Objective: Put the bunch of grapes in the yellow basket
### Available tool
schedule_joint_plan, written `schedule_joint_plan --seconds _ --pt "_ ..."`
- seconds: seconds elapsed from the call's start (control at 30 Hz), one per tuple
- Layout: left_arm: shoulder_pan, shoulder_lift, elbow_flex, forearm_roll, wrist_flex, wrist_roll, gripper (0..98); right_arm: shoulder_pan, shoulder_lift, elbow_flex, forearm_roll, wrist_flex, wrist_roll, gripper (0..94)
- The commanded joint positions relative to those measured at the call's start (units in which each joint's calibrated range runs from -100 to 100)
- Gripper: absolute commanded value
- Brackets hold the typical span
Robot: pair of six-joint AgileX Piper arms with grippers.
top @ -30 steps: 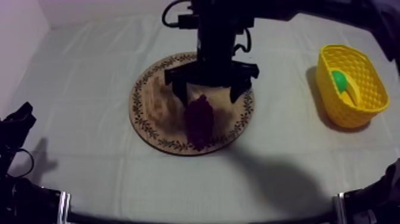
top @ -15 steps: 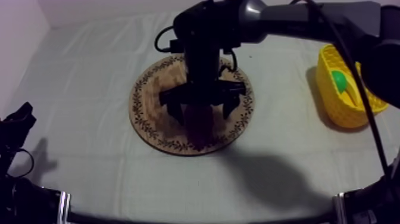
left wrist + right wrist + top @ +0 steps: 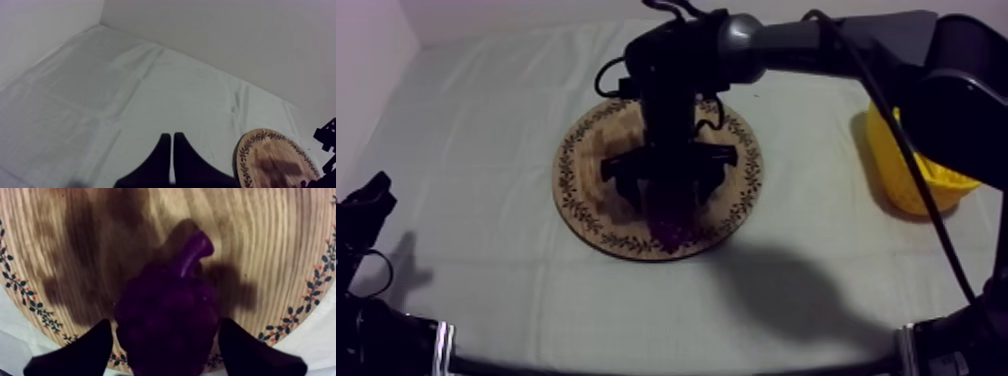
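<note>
So in the top view the right arm (image 3: 806,40) comes in from the upper right of the frame and bends down over the wooden board (image 3: 591,165). The board sits around the centre of the frame on the grey-white cloth (image 3: 476,100). The right gripper (image 3: 669,185) hangs over the lower half of the board with its two black fingers (image 3: 626,185) spread wide, one on either side of the bunch of grapes (image 3: 671,218). The grapes lie on the board, close to its patterned rim on the side toward the bottom of the frame (dark purple on dark shadow, so not much pokes out from under the gripper).

The right wrist view is way clearer. The bunch of grapes (image 3: 167,313) lies flat on the board (image 3: 260,233) with its stem (image 3: 196,250) pointing toward the board's middle, and the right gripper (image 3: 165,322) straddles the fat end. Both fingers (image 3: 85,353) are apart, each just beside the bunch. I can't tell if either tip is actually touching it, but nothing is pinched and the bunch rests on the wood.

The yellow basket (image 3: 911,195) is at the right of the top view, well apart from the board and partly hidden behind the right arm.

The left gripper (image 3: 366,205) sits low at the left edge of the top view. In the left wrist view the left gripper (image 3: 171,137) has its fingers (image 3: 162,155) pressed together into a narrow wedge with nothing between them. It's over the cloth (image 3: 125,90), with the board (image 3: 275,160) off to one side.
</note>
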Motion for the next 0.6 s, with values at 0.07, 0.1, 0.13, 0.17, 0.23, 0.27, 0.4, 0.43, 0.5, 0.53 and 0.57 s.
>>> schedule_joint_plan --seconds 0.07,0.1,0.13,0.17,0.23,0.27,0.4,0.43,0.5,0.53,0.57 --pt "0.02 0.02 -0.04 0.01 0.0 -0.01 0.0 -0.23 0.56 0.18 -0.48 -0.64 0.31 53.5" --pt "0.02 0.02 -0.04 0.01 0.0 -0.01 0.0 -0.25 0.74 0.32 -0.59 -0.87 0.41 51.8" --pt "0.02 0.02 -0.04 0.01 0.0 -0.01 0.0 -0.27 0.88 0.49 -0.73 -1.1 0.51 50.0" --pt "0.02 0.02 -0.04 0.01 0.0 -0.01 0.0 -0.28 1.01 0.67 -0.9 -1.32 0.61 48.2" --pt "0.02 0.02 -0.04 0.01 0.0 -0.01 0.0 -0.23 1.16 1.01 -1.13 -1.67 0.73 45.2" --pt "0.02 0.02 -0.04 0.01 0.0 -0.01 0.0 -0.19 1.2 1.1 -1.19 -1.79 0.76 44.0" --pt "0.02 0.02 -0.04 0.01 0.0 -0.01 0.0 0.01 1.02 1.02 -1.15 -1.99 0.78 41.3" --pt "0.02 0.02 -0.04 0.01 0.0 -0.01 0.0 0.05 0.9 0.98 -1.09 -1.98 0.75 41.0" --pt "0.02 0.02 -0.04 0.01 0.0 -0.01 0.0 0.1 0.56 0.93 -0.98 -1.95 0.75 40.6" --pt "0.02 0.02 -0.04 0.01 0.0 -0.01 0.0 0.12 0.35 0.91 -0.95 -1.91 0.75 40.5" --pt "0.02 0.02 -0.04 0.01 0.0 -0.01 0.0 0.13 0.13 0.94 -0.9 -1.85 0.75 40.4"
